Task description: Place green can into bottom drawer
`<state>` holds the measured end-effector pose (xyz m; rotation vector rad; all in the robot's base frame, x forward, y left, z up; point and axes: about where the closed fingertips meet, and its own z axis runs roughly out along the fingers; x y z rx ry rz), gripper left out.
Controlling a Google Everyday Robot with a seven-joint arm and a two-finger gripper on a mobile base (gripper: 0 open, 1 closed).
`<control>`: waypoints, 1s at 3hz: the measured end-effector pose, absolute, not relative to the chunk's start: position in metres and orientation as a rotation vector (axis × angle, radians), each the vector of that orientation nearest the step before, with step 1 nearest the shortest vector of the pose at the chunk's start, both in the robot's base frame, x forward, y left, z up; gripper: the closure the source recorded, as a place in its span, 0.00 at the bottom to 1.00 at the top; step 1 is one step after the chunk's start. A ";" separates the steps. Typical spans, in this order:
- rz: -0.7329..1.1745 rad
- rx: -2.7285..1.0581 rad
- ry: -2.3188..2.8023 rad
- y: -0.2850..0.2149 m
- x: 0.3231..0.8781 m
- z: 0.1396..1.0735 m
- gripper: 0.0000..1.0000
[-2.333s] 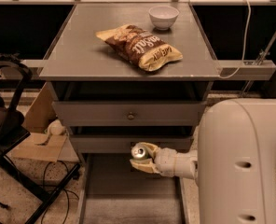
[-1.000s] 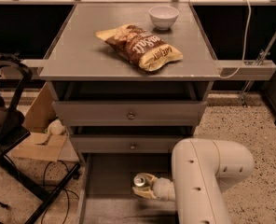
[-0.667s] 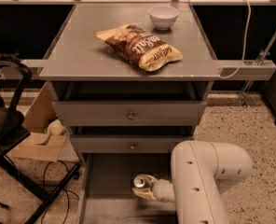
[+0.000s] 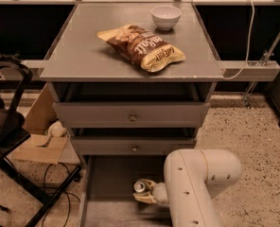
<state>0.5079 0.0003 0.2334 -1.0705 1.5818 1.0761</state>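
The green can [image 4: 140, 187] shows its silver top with pull tab and stands upright low inside the open bottom drawer [image 4: 107, 193], on or just above its grey floor. My gripper [image 4: 143, 194] reaches in from the right, its pale fingers wrapped around the can's body. The white arm [image 4: 196, 183] fills the lower right and hides the drawer's right side.
Two upper grey drawers with round knobs [image 4: 133, 118] are closed above. On the tabletop lie a chip bag [image 4: 141, 46] and a white bowl [image 4: 166, 16]. A black chair [image 4: 7, 126] and cardboard with cables [image 4: 40, 148] sit at the left.
The can and gripper have moved down from the drawer's front height into the bottom drawer; over the last second they have barely moved.
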 end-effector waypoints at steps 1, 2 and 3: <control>1.113 -1.072 1.552 0.002 0.510 0.210 1.00; 1.107 -1.074 1.543 0.004 0.514 0.209 0.82; 1.108 -1.074 1.544 0.005 0.513 0.210 0.57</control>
